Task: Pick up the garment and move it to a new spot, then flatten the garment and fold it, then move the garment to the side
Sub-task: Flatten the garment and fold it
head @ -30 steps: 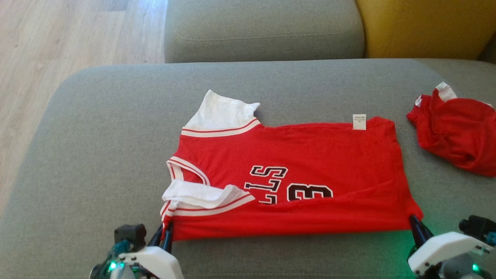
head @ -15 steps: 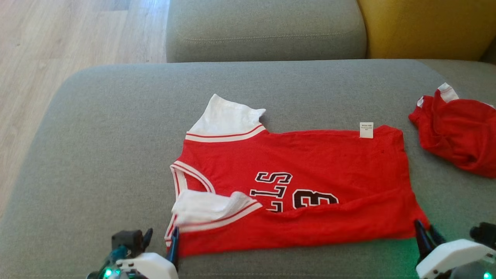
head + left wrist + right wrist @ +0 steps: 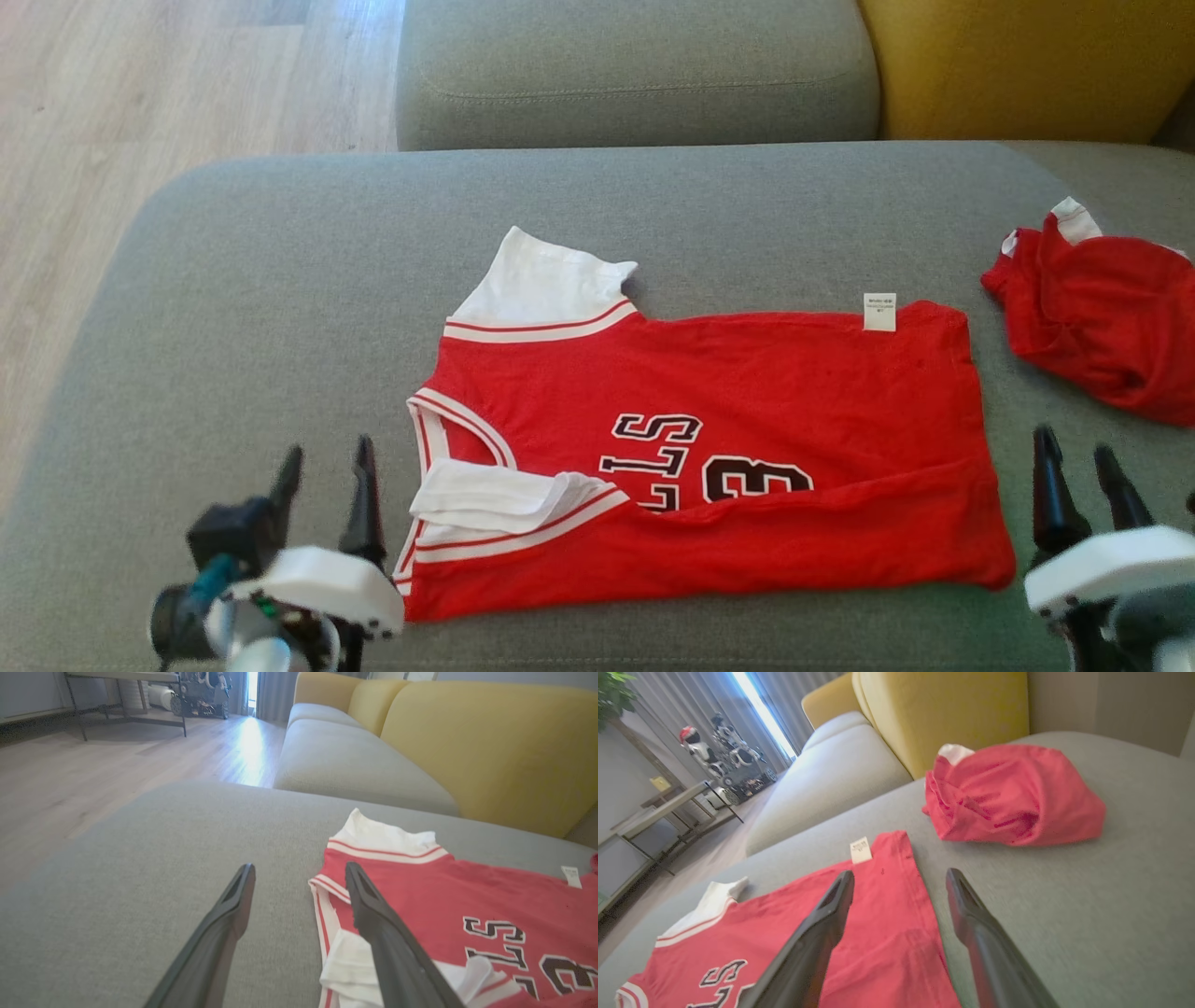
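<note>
I read garment (image 3: 747,373) red, trim (image 3: 537,329) white with red stripe, lettering (image 3: 656,427) black | crumpled cloth (image 3: 1102,317) red | sofa seat (image 3: 280,299) grey | backrest (image 3: 1027,65) yellow

Head view looks steeply down on cushion (image 3: 280,280); wrist views low, sharing jersey (image 3: 444,891)

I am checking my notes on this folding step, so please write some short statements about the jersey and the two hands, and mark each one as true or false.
1. The left hand is open and holds nothing. True.
2. The right hand is shut on the jersey. False: it is open beside the jersey's right edge and holds nothing.
3. A second red garment lies crumpled to the right of the jersey. True.
4. The jersey lies on a wooden table. False: it lies on the grey cushion.
5. A small white label shows at the jersey's far edge. True.
</note>
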Tool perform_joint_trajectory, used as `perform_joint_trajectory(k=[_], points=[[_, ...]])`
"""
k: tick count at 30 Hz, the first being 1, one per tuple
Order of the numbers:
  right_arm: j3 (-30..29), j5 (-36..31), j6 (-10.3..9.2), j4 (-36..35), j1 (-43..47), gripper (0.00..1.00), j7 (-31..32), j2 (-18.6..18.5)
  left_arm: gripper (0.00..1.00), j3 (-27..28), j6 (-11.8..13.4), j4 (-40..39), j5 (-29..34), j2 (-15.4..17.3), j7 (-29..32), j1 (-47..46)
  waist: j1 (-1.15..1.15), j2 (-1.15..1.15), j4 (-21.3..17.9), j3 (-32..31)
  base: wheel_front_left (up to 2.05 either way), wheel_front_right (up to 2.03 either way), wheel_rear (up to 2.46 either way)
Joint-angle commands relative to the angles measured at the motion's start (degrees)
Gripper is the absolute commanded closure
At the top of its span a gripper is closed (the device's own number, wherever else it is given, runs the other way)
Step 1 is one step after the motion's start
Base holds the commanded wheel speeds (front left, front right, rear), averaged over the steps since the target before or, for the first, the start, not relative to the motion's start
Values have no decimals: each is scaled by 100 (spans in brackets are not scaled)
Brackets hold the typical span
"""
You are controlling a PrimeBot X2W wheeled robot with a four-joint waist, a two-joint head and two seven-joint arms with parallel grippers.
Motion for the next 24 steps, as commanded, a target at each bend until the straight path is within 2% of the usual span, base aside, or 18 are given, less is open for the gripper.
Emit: perform_joint_trajectory(k=[1, 9, 17, 21, 24], points=[[210, -47, -4, -299, -369, 0, -159, -58, 0, 284, 69, -288, 2, 63, -93, -360, 0, 0, -8, 4, 0, 0, 0], [892, -272, -4, -586, -533, 0, -846, -309, 0, 656, 39, -1113, 230, -158, -164, -367, 0, 0, -167, 166, 0, 0, 0], [1170, -360, -4, -539, -777, 0, -1065, -393, 0, 778, -187, -1122, 498, -289, -166, -522, 0, 0, -403, 446, 0, 0, 0], [1358, -407, -4, -593, -1034, 0, -1067, -392, 0, 682, -316, -707, 668, -148, -84, -1047, 0, 0, -624, 735, 0, 0, 0], [1579, -477, -4, -618, -1335, 0, -1038, -383, 0, 561, -499, -350, 807, 106, 323, -1715, 0, 0, -857, 1044, 0, 0, 0]])
